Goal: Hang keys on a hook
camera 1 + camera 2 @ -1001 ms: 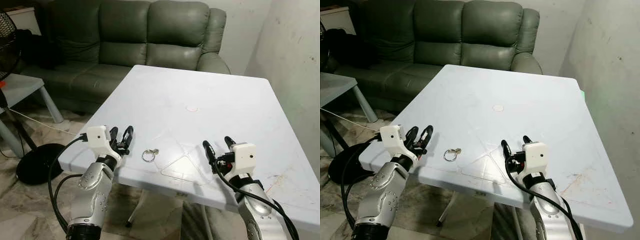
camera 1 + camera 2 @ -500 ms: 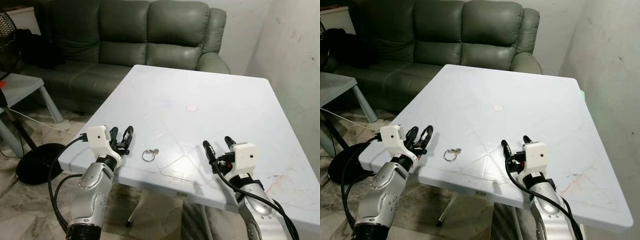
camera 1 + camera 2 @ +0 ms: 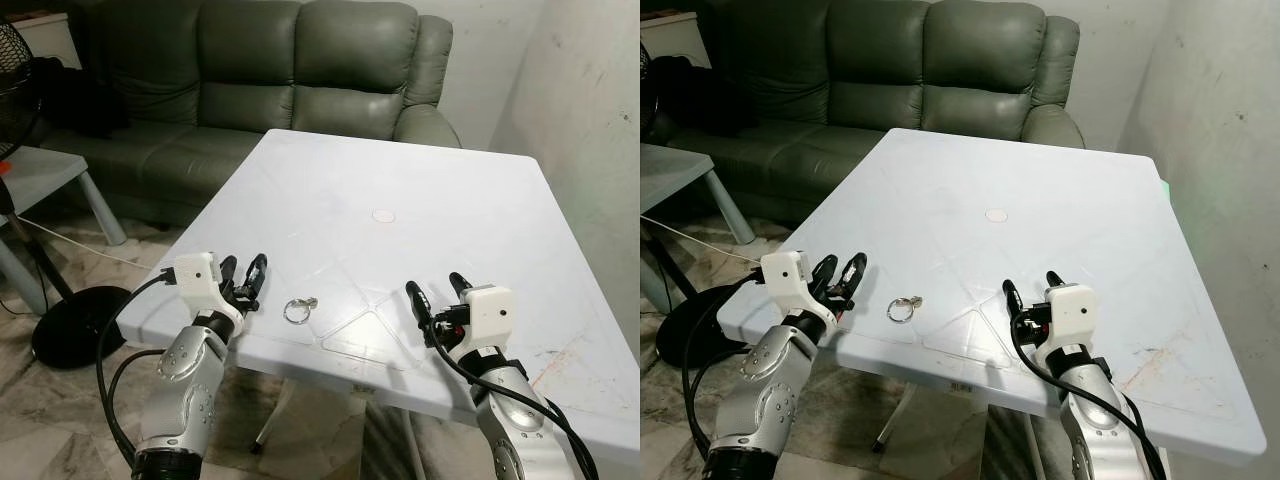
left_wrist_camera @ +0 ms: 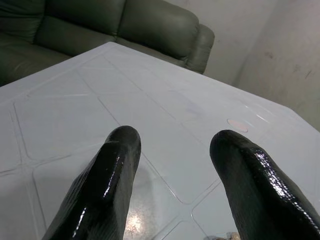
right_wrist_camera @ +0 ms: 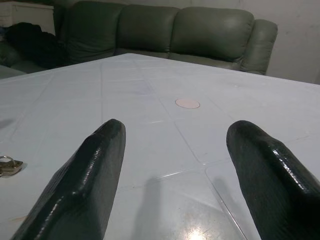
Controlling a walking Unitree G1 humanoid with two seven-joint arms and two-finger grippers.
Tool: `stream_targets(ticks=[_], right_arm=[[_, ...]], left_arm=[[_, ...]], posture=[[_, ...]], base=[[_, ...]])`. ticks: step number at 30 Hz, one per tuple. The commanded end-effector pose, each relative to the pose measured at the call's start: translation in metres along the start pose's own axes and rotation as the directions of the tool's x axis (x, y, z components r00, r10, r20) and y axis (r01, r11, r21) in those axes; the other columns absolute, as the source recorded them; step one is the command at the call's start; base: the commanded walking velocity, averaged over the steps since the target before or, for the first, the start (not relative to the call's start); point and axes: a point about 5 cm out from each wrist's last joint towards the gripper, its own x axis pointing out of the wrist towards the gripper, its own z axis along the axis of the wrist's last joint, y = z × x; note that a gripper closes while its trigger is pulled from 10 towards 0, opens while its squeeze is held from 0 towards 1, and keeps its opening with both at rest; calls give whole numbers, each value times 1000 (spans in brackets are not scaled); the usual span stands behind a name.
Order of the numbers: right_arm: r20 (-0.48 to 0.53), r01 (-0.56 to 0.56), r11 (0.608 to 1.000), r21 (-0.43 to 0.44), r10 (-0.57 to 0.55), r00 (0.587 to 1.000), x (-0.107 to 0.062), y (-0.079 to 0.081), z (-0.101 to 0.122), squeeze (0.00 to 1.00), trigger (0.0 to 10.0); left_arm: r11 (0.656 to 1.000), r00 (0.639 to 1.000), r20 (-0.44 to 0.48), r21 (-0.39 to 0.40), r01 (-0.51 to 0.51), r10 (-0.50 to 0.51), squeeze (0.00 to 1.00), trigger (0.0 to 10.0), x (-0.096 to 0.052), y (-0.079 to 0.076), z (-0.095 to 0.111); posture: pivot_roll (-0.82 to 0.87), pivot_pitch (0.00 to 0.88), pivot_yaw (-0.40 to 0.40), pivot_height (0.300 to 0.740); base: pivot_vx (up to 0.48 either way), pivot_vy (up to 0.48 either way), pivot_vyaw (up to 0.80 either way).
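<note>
Keys [image 3: 299, 310] on table [image 3: 420, 200], just beside open left tool [image 3: 244, 283]; right tool [image 3: 436, 296] open, apart.

The head's two eyes looked forward and down over the white bench [image 3: 400, 190] toward the sofa [image 3: 270, 70], while each wrist camera sat low and close behind its own black fingers [image 5: 85, 185], sharing the bench's round pink mark [image 5: 187, 103] beyond them.
</note>
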Motion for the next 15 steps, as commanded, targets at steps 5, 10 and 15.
stream_targets(ticks=[5, 10, 15], right_arm=[[12, 9, 1000, -5, -9, 1000, 1, -3, 3, 0, 10000], [12, 10, 1000, -6, -10, 1000, 1, -4, 3, 0, 10000], [11, 9, 1000, -5, -9, 1000, 1, -3, 3, 0, 10000]], left_arm=[[1000, 1000, 3, 7, 8, -8, 0, 10000, 0, 0, 3], [1000, 1000, 0, 4, 8, -8, 0, 10000, -1, 0, 3], [1000, 1000, -3, 3, 9, -9, 0, 10000, -1, 0, 3]], posture=[[35, 0, -5, 740], [37, 0, -6, 740], [37, 0, -6, 740]], base=[[0, 0, 0], [0, 0, 0], [0, 0, 0]])
